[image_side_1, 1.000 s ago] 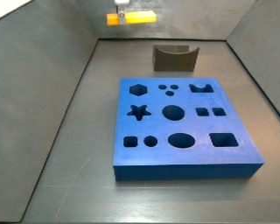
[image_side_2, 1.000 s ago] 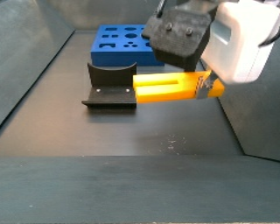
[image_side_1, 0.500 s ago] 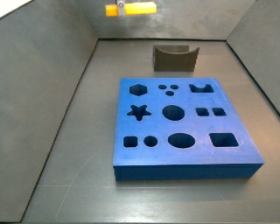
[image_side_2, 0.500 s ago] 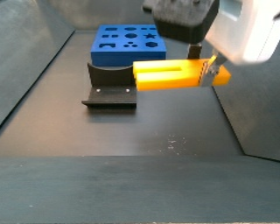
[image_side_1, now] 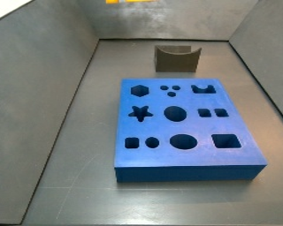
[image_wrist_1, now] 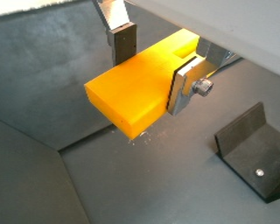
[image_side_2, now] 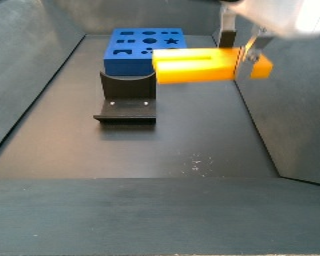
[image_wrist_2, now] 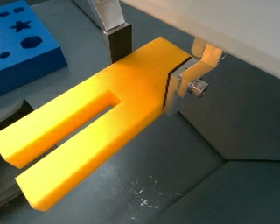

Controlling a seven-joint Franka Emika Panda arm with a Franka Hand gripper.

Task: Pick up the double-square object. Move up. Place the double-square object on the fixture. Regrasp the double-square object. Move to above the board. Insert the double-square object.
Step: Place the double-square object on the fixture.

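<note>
Fixture (image_side_2: 125, 97) sits at the left of a side view, dark bracket on the floor, with the blue board (image_side_2: 148, 50) behind it. Nothing rests on either.

Bar (image_side_2: 203, 67) hangs in the air to the right of the fixture and well above it, lying level, its forked end pointing toward the fixture side. In a wrist view the groove and two square prongs read clearly (image_wrist_2: 90, 122).

Gripper (image_side_2: 246, 52) is at the right, high in the frame, jaws clamped on the bar near its solid end; both wrist views show a silver finger (image_wrist_1: 185, 80) flat against each side face, no gap. Most of the bar's length sticks out beyond the grip.

Judged step: the lift, before setting the bar on the fixture.

Doing it well, as I read it:
- Keep the bar level while rising; a long overhang could tilt or slip in the pads.
- Clear the fixture's upright before moving across.
- Bring the bar over the fixture, then lower slowly and release only once it is seated.

In the remaining side view only a sliver of bar (image_side_1: 130, 3) shows at the top edge.
</note>
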